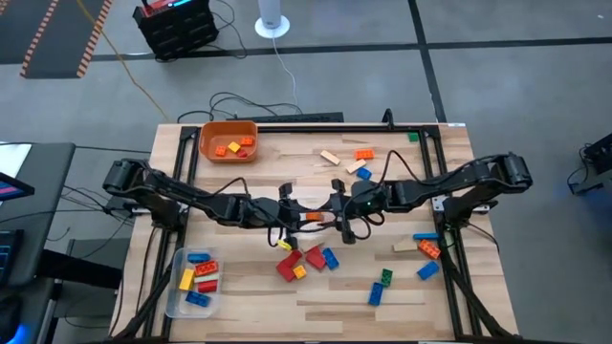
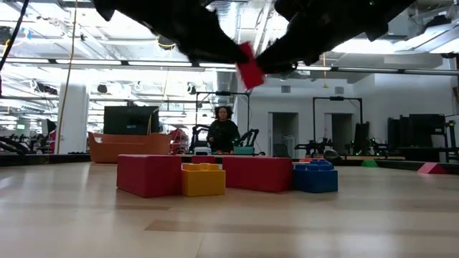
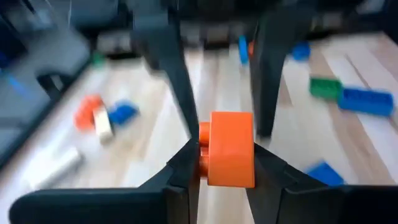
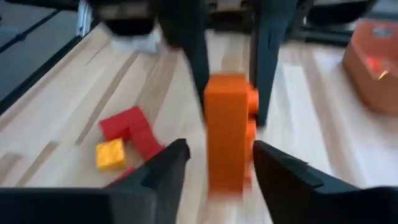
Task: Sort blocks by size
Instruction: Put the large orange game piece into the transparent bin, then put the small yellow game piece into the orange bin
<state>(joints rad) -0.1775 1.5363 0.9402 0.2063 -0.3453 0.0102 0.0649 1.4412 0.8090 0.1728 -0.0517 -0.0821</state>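
An orange block point(image 1: 313, 217) hangs above the middle of the table, where my two grippers meet. My left gripper point(image 3: 224, 155) is shut on it. My right gripper point(image 4: 214, 155) comes from the table's right and is open. Its fingers stand on either side of the block's point(image 4: 227, 124) other end, and a gap shows on one side. In the low view the block point(image 2: 249, 68) hangs high above several loose blocks point(image 2: 215, 174) that rest on the wood. My left gripper pinches the orange block's two opposite faces point(image 3: 231, 177) between its two fingers. The fingers come from the table's left, slanting a little downward. The block is lifted clear of the table, and its studs point(image 3: 204, 149) face one finger.
An orange bin point(image 1: 205, 143) with a few blocks stands at the far left. A clear tub point(image 1: 176, 298) with several blocks stands at the near left. Loose blocks lie below the grippers point(image 1: 301, 260), near the right point(image 1: 426, 248) and toward the far edge point(image 1: 349, 160). A person point(image 2: 224, 130) stands beyond the table.
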